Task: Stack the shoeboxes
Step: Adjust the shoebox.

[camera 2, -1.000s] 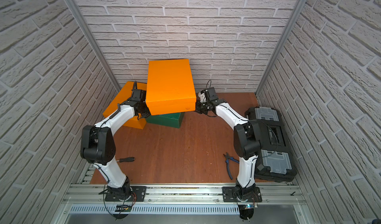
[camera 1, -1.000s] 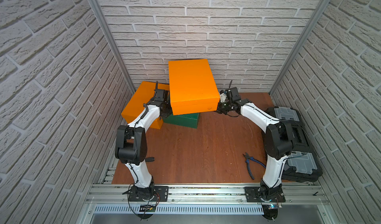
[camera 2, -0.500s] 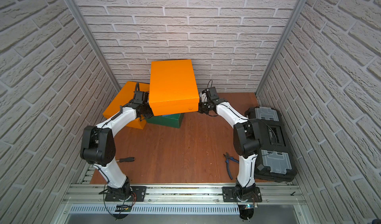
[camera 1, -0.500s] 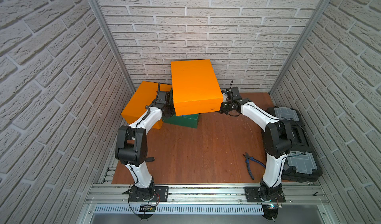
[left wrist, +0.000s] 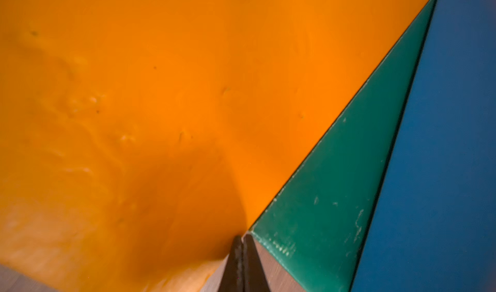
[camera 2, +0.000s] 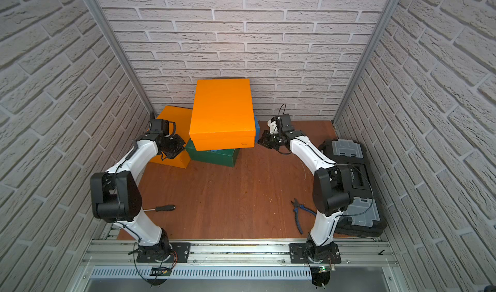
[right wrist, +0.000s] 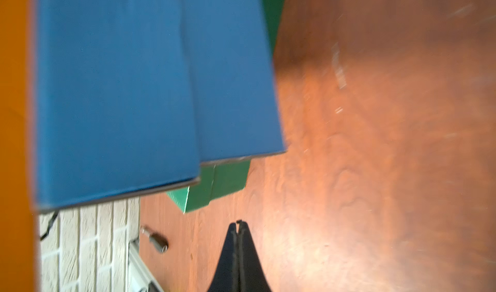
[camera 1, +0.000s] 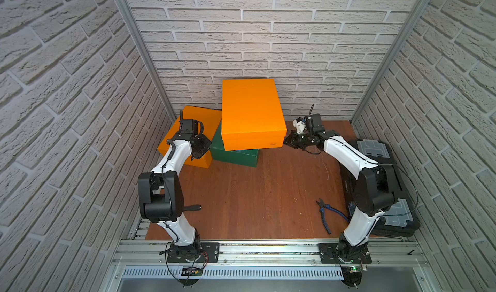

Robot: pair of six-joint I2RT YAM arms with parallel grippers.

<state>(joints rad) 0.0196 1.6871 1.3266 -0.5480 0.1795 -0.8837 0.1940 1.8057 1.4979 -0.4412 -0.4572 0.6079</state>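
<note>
An orange shoebox [camera 1: 252, 116] [camera 2: 222, 113] lies on top of a blue shoebox [camera 2: 257, 128] [right wrist: 120, 89], which rests on a dark green shoebox [camera 1: 233, 155] [left wrist: 335, 183]. A second orange shoebox [camera 1: 188, 132] [left wrist: 161, 89] sits on the table to the left, touching the green one. My left gripper [camera 1: 208, 146] [left wrist: 243, 237] is shut and empty, its tips at the corner where the green box meets that orange box. My right gripper [camera 1: 287, 142] [right wrist: 239, 222] is shut and empty, low beside the stack's right near corner.
Black tool cases [camera 1: 375, 153] with grey lids lie along the right wall. Blue-handled pliers [camera 1: 328, 215] lie on the wooden table [camera 1: 255, 196] near the right arm's base. A screwdriver [camera 1: 192, 208] lies near the left arm. Brick walls close three sides.
The top orange box is in nearly the same place on the stack. The left gripper has moved from its side to the green box's corner. The right gripper has moved a little to the right.
</note>
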